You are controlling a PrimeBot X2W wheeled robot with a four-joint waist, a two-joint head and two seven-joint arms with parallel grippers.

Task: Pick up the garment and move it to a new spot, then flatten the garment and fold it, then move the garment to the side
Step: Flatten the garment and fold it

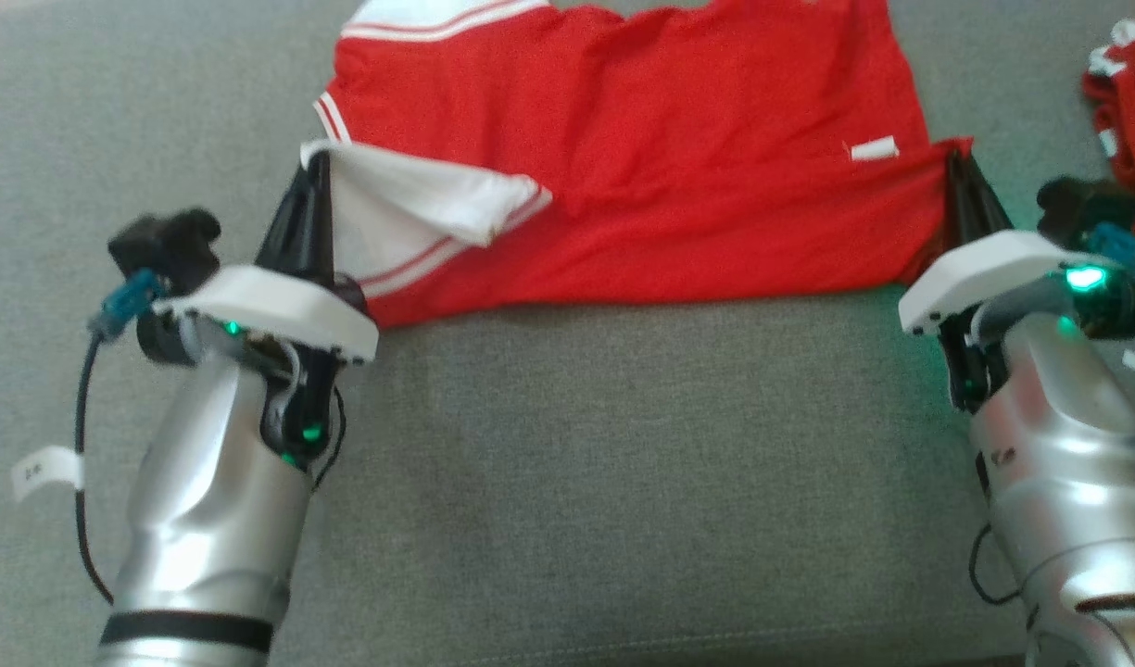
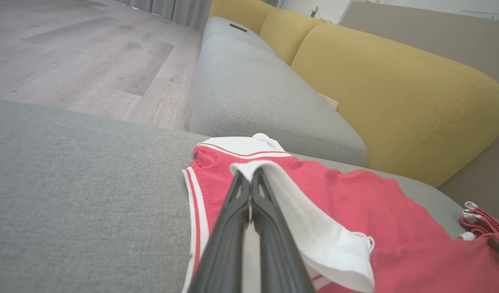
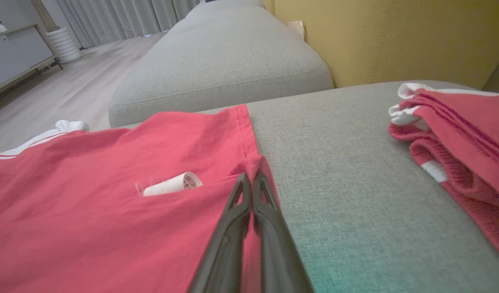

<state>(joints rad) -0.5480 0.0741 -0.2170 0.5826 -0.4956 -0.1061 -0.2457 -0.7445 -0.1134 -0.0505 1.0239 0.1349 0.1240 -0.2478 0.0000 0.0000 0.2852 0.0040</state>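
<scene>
- While the red garment (image 1: 623,139) lies spread on the grey sofa seat (image 1: 623,463), it looks light and limp.
- Left jaws are clamped on its white edge (image 1: 419,199); right jaws, closed too, apparently pinch its hem corner (image 1: 938,157).

Grips the hem corner of the red garment (image 3: 111,203) with the right hand (image 3: 251,176), clamped tight. Lies spread on the grey cushion (image 3: 347,183), bearing a curled white label (image 3: 174,185). Shares it with a folded red-and-white bundle (image 3: 461,134), well apart.
</scene>
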